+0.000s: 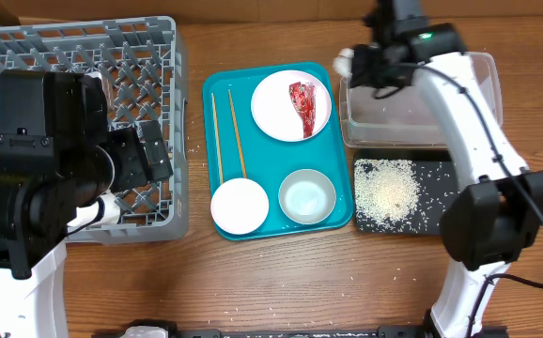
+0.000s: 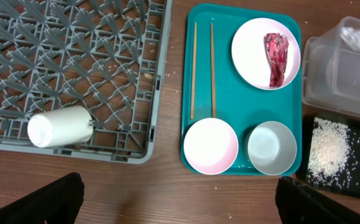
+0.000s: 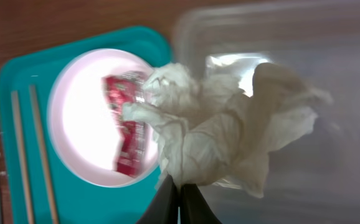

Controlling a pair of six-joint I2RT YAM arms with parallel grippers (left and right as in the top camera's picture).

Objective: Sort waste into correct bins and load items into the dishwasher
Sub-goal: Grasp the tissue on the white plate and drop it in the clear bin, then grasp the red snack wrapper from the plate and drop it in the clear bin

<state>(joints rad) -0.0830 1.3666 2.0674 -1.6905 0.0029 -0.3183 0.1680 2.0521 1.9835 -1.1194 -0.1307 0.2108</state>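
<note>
My right gripper (image 3: 180, 200) is shut on the crumpled white tissue (image 3: 217, 130) and holds it over the left edge of the clear tub (image 1: 483, 103); it also shows in the overhead view (image 1: 370, 64). The red wrapper (image 1: 304, 108) lies on the pale plate (image 1: 271, 108). Rice (image 1: 389, 188) lies heaped in the black tray (image 1: 441, 174). The chopsticks (image 1: 237, 131), pink bowl (image 2: 210, 146) and grey-green bowl (image 2: 271, 147) sit on the teal tray. The white cup (image 2: 60, 126) lies on its side in the grey dish rack (image 1: 149, 56). My left gripper (image 2: 179, 199) is open and empty above the rack's front right corner.
The teal tray (image 1: 217, 122) lies between the rack and the two bins. A few stray rice grains lie on the wooden table (image 2: 167, 186) near the rack.
</note>
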